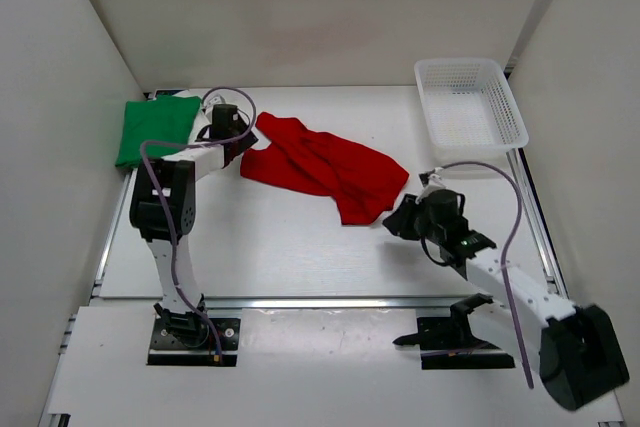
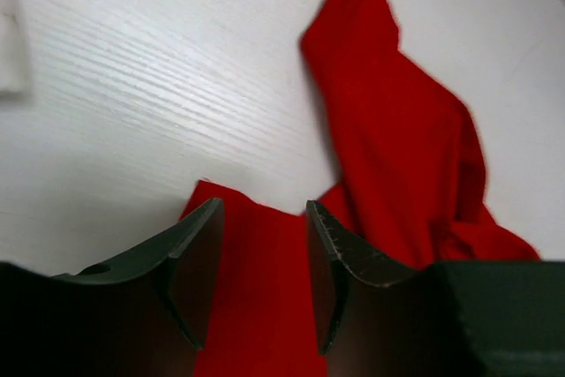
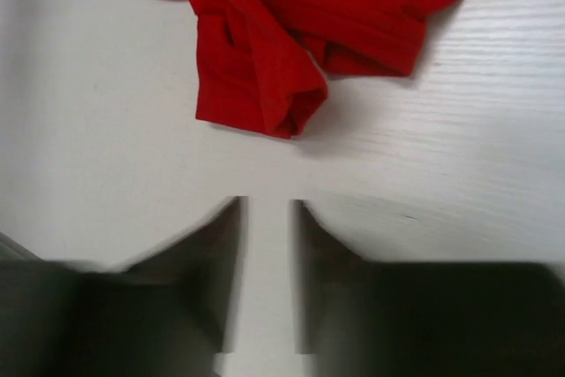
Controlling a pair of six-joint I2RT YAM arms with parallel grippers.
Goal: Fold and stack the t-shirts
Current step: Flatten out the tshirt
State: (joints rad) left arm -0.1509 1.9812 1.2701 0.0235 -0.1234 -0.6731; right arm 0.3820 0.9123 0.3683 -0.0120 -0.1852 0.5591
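Red t-shirt [image 1: 320, 165] lies crumpled across the middle of the bench [image 1: 280, 257], spread in a slanting heap with folds piled over one another and not yet flattened. Being thin, limp cloth, it should weigh almost nothing, sag wherever it is unsupported, and slide easily over the smooth bench top. A pinch in the middle would probably only lift a bunch. The better holds look like two outer edges or corners, one per arm, so the cloth can be drawn flat before folding.

At its near right end a bunched end [image 3: 260, 86] curls over itself, just ahead of the right tool [image 3: 269, 205]. That tool hovers above bare bench with only a narrow slot between its fingers and nothing in it.

At the shirt's far left edge sits the left tool [image 2: 263, 209], its jaws standing moderately apart. Red cloth shows beneath the gap, and I cannot see it being pinched.

Further left, a green t-shirt [image 1: 152, 132] rests folded in the far corner. A white mesh basket [image 1: 430, 107] stands at far right, well apart.
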